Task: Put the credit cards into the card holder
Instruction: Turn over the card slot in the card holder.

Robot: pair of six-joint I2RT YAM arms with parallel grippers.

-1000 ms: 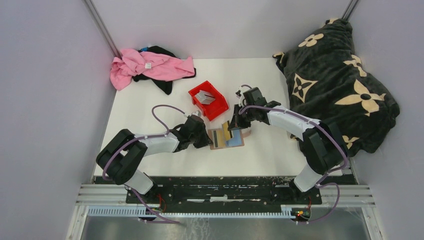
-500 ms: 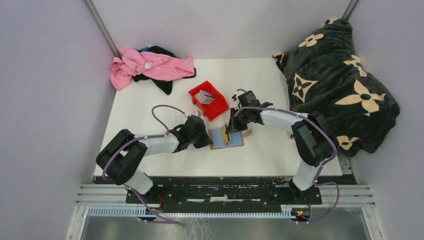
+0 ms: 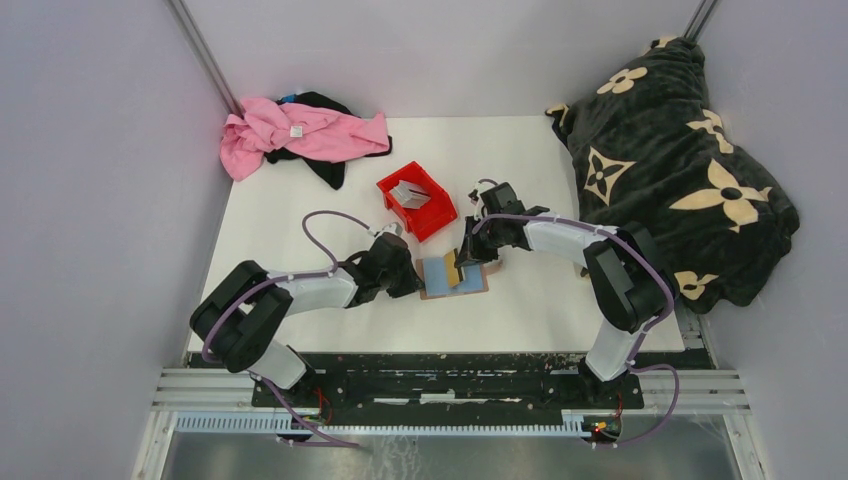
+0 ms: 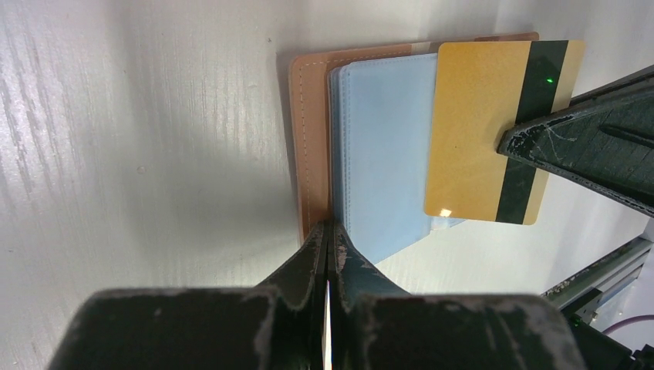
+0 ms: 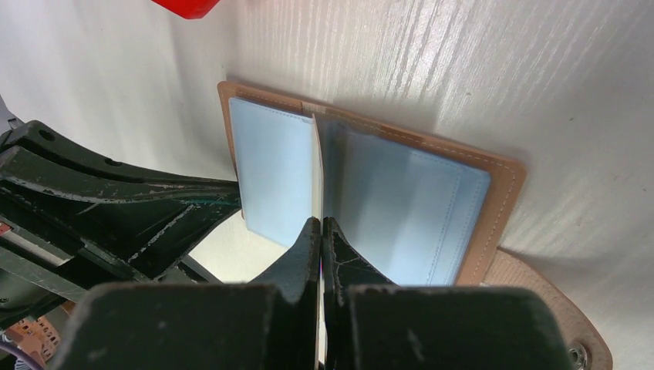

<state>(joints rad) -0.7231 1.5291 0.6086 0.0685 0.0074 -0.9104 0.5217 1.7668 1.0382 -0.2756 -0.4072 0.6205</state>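
The tan card holder (image 3: 470,285) lies open on the table, its light-blue inner slots (image 4: 382,154) facing up. My left gripper (image 3: 408,278) is shut, and its tips (image 4: 330,231) pinch the holder's left edge where the blue lining meets the tan cover. My right gripper (image 3: 462,258) is shut on a gold card with a black stripe (image 4: 478,123) and holds it on edge over the blue lining. The right wrist view shows that card as a thin upright line (image 5: 316,169) above the holder (image 5: 493,208). Grey cards (image 3: 408,192) lie in the red bin.
The red bin (image 3: 432,212) stands just behind the holder, close to both grippers. A pink and black cloth heap (image 3: 300,135) lies at the back left. A dark flowered blanket (image 3: 670,170) fills the right side. The holder's snap tab (image 5: 540,308) sticks out to the right.
My right gripper has lowered the gold card over the holder. The holder's left half showed a striped grey card a second ago and now shows blue lining. The left gripper barely moved.
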